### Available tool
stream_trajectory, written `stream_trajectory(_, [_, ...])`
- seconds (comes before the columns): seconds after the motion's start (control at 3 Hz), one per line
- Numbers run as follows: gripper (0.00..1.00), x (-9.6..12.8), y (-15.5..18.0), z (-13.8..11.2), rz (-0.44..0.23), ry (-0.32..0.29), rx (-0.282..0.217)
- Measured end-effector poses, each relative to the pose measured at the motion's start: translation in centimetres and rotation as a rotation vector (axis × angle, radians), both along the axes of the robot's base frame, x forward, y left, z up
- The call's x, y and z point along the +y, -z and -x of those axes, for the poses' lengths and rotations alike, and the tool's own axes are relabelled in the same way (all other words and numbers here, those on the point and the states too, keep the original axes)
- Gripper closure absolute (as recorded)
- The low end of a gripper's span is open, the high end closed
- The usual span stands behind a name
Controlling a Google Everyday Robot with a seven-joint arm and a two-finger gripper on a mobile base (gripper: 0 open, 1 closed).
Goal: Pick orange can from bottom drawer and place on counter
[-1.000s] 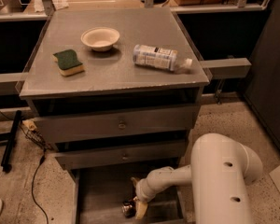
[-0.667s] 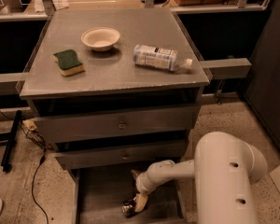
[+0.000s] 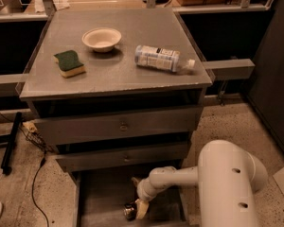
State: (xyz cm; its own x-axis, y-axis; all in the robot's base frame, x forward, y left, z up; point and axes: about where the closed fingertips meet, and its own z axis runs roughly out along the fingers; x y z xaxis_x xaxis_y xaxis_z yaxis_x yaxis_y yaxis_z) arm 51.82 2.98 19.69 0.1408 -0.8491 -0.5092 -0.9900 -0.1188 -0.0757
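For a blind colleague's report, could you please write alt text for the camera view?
The robot's white arm reaches into the open bottom drawer, its pincer beside the orange can on the drawer floor. On the counter above are a bowl, a sponge and a bottle lying on its side.

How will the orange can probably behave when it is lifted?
The orange can looks small, so it is probably light. Its shiny metal may slip. The gripper is right beside it in the bottom drawer.
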Motion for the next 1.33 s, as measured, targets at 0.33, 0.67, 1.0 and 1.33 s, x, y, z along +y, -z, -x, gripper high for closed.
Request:
stream_trajectory(0.33, [0.00, 0.3, 3.9, 2.9, -0.028, 0.001, 0.060])
stream_trajectory(0.67, [0.00, 0.5, 5.4, 4.3, -0.032, -0.003, 0.086])
stream_trajectory(1.0, [0.19, 0.5, 5.4, 4.3, -0.032, -0.003, 0.087])
stream_trajectory(1.33, [0.42, 0.5, 5.4, 4.3, -0.032, -0.003, 0.087])
